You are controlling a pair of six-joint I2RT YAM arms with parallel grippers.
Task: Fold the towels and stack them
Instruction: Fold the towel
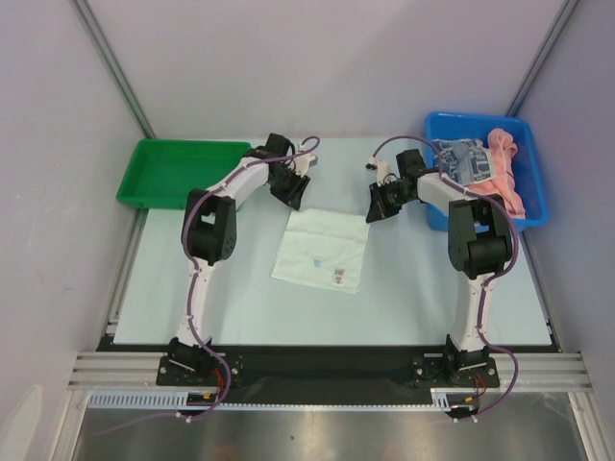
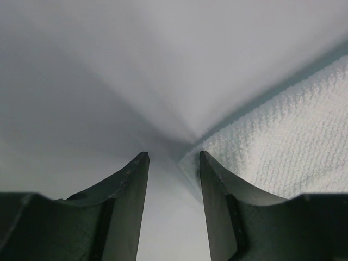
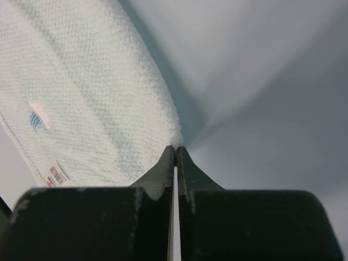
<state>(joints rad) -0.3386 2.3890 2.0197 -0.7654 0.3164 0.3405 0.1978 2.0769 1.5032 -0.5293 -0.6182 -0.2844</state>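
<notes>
Towels are mostly still waiting. One white towel (image 1: 320,248) lies flat in the middle of the table (image 1: 413,288), with no fold that I can make out. A blue-patterned towel (image 1: 464,161) and a pink towel (image 1: 506,168) sit crumpled in the blue bin (image 1: 534,206) at the far right. No folded stack shows anywhere, and the green tray (image 1: 144,187) at the far left looks like the likely place for one.

Both arms are at the white towel's far edge. The right gripper (image 3: 175,147) has its fingers pressed together right at the far right corner — it seems to be pinching it. The left gripper (image 2: 173,156) is parted to a narrow gap, with the far left corner just beside one finger but not yet caught.

I judge the first fold is only being set up — every towel is still to be folded and stacked.
</notes>
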